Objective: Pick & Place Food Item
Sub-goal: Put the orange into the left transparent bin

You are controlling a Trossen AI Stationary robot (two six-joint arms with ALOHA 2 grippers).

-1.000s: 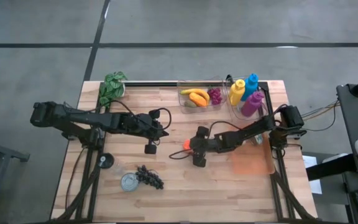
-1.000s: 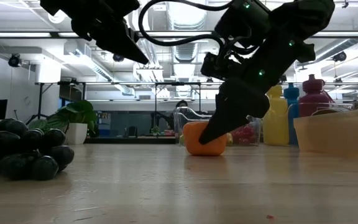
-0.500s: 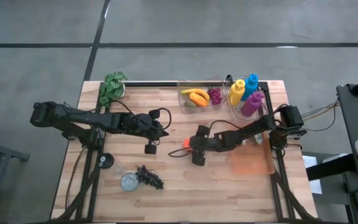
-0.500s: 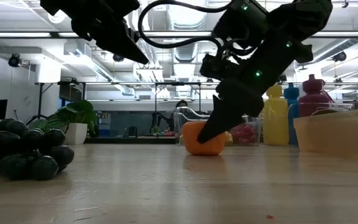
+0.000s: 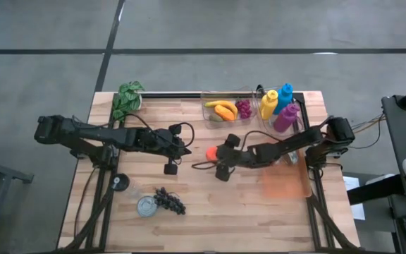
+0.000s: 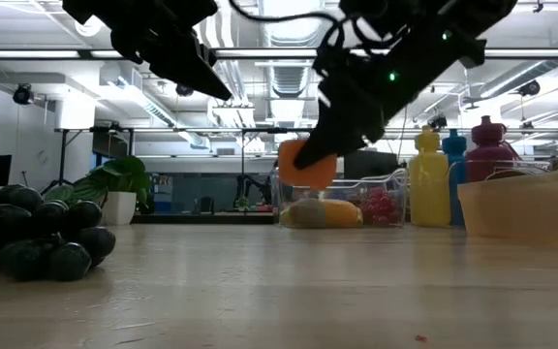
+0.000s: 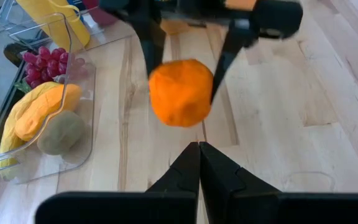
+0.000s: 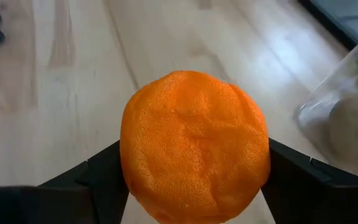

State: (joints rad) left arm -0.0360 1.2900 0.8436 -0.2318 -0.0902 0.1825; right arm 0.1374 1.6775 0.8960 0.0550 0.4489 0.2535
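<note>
Wooden table [image 5: 210, 204], ceiling-lit workshop behind

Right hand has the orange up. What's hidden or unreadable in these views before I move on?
- Round orange fruit: underside cut off by the right wrist view's edge.
- Right hand: fingertips in the low view are a dark silhouette.
- Flat orange mat: far edge partly covered by the right arm in the high view.
- Dark grape bunch: cropped by the low view's edge.
</note>
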